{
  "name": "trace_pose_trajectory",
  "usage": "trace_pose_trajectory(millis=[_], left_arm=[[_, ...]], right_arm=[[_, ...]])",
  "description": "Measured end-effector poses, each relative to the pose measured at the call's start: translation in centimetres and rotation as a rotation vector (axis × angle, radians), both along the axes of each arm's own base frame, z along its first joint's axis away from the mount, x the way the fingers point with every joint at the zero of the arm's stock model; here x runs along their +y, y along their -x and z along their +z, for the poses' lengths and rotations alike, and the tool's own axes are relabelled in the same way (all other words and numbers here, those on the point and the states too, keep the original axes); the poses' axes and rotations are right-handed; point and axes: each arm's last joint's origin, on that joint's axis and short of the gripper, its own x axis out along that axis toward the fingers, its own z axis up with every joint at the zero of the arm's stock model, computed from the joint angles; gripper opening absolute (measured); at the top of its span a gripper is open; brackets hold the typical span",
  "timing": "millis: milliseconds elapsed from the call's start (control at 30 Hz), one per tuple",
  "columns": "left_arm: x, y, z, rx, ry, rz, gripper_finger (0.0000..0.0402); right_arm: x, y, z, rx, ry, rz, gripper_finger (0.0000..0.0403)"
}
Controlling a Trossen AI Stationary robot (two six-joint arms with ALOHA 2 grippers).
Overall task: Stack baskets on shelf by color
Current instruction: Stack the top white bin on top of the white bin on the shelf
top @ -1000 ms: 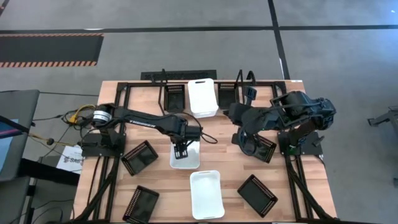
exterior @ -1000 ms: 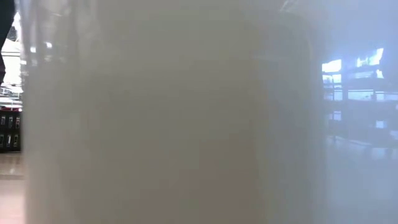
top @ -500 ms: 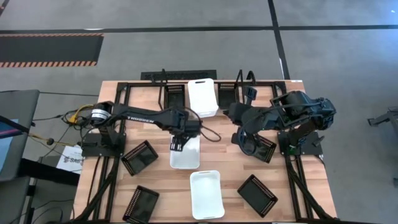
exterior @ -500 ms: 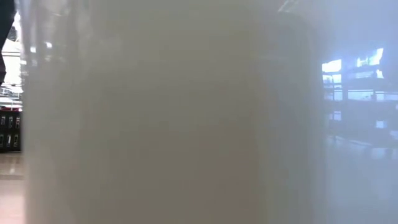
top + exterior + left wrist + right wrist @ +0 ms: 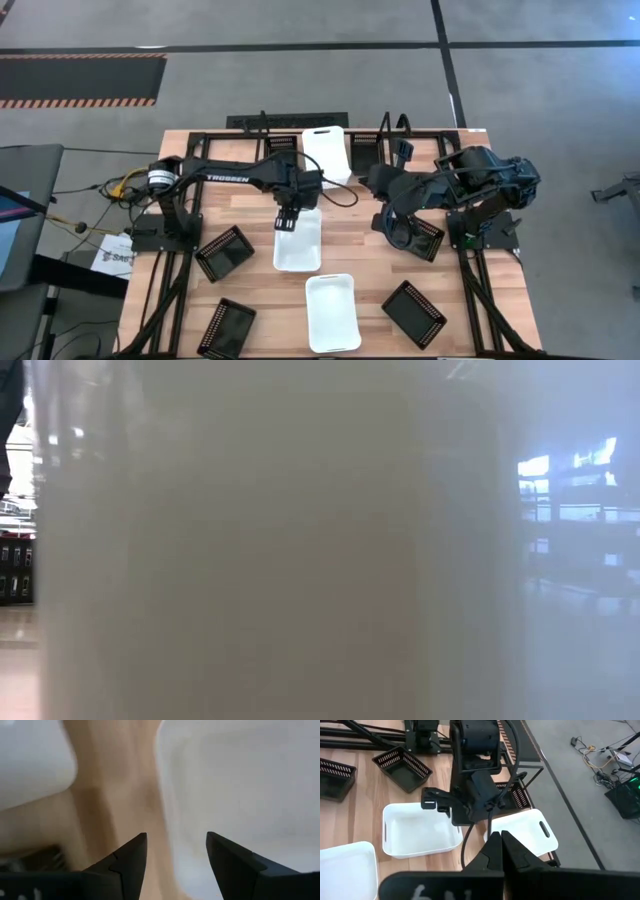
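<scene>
Near front edge of tabletop [image 5: 250,285]: white basket [image 5: 331,311], empty. Mid-table: second white basket [image 5: 298,245], left gripper [image 5: 285,222] above its far end, fingers partly open, holding nothing. Right gripper [image 5: 500,840] fingers pressed together, empty. Farthest: third white basket [image 5: 325,155] on shelf [image 5: 262,125].

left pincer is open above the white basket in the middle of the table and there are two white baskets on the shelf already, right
Not quite: only one white basket is on the shelf, as the high view shows. The left pincer is indeed open above the middle white basket; a third white basket sits nearer the table's front.
</scene>
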Motion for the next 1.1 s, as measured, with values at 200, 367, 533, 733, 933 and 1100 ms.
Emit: trace_pose_trajectory(millis=[200,367,533,733,933,1100], left_arm=[[0.3,0.0,0.0,-0.015,0.055,0.034,0.0193],[0.6,-0.3,0.0,-0.042,0.053,0.101,0.0193],[0.6,-0.3,-0.8,-0.040,0.058,0.095,0.0193],[0.3,0.6,-2.5,0.021,0.078,0.096,0.0193],[0.1,1.6,-4.2,0.081,0.083,0.133,0.0189],[0.1,1.8,-4.8,0.092,0.089,0.177,0.0115]], right_arm=[[0.0,-0.1,0.1,-0.009,-0.003,0.000,0.0002],[0.0,-0.1,0.1,-0.016,-0.005,0.000,0.0003],[0.0,-0.1,0.1,-0.016,-0.005,0.000,0.0003],[0.0,-0.1,0.1,-0.015,-0.004,0.002,0.0003],[0.0,-0.1,0.1,-0.015,-0.004,0.002,0.0003],[0.0,-0.1,0.1,-0.015,-0.004,0.002,0.0003]])
